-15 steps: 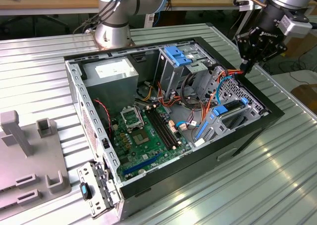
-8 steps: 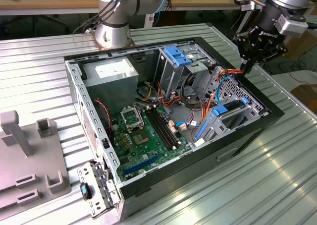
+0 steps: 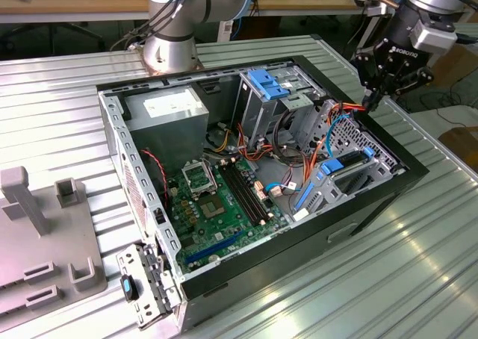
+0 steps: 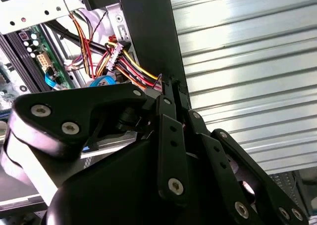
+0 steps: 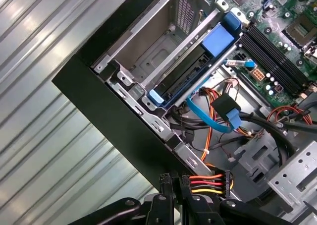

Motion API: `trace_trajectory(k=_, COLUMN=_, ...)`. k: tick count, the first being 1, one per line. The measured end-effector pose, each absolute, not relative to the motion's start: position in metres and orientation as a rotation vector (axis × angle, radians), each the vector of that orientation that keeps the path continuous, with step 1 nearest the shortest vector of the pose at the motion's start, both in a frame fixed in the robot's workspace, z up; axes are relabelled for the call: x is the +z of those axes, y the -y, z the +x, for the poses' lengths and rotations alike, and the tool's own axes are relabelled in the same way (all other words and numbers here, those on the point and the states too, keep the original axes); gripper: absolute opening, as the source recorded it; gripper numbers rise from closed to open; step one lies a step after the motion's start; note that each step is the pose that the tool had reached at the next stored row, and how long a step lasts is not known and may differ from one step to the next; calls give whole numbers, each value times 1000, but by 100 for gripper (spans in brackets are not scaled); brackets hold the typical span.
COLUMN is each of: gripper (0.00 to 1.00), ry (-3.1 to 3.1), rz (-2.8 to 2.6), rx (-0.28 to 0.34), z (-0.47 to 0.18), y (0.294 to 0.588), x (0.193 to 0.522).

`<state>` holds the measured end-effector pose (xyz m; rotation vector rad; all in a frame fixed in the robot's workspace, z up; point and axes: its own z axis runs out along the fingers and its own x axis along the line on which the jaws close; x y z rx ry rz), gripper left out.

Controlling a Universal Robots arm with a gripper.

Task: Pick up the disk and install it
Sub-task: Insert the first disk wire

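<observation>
The disk (image 3: pixel 348 170) stands on edge in the drive bay at the exterior view's right side of the open computer case (image 3: pixel 224 268), its dark body framed by bright blue rails. The first wrist view shows the disk (image 5: pixel 190 76) in its slot beside an empty metal bay. My gripper (image 3: pixel 371 98) hangs over the case's far right rim, apart from the disk. Its fingers are closed on a bundle of red, yellow and black power wires (image 5: pixel 210 181). In the second wrist view the gripper (image 4: pixel 171 84) has its tips at the case's black edge, closed on those wires (image 4: pixel 126 61).
A pale-blue ribbed bracket (image 3: pixel 267 81) tops the upper drive cage. A blue data cable (image 5: pixel 213 118) loops near the disk's bay. The motherboard (image 3: pixel 216 204) and power supply (image 3: pixel 168 111) fill the case. A grey fixture (image 3: pixel 45 234) sits at the exterior view's left. The arm's base (image 3: pixel 172 40) stands behind.
</observation>
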<state>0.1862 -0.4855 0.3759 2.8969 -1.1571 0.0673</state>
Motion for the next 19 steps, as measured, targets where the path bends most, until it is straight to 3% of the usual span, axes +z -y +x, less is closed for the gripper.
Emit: trace_trajectory(k=19, gripper=17, ry=1260, rz=2852, rx=66, z=177, y=488, x=376)
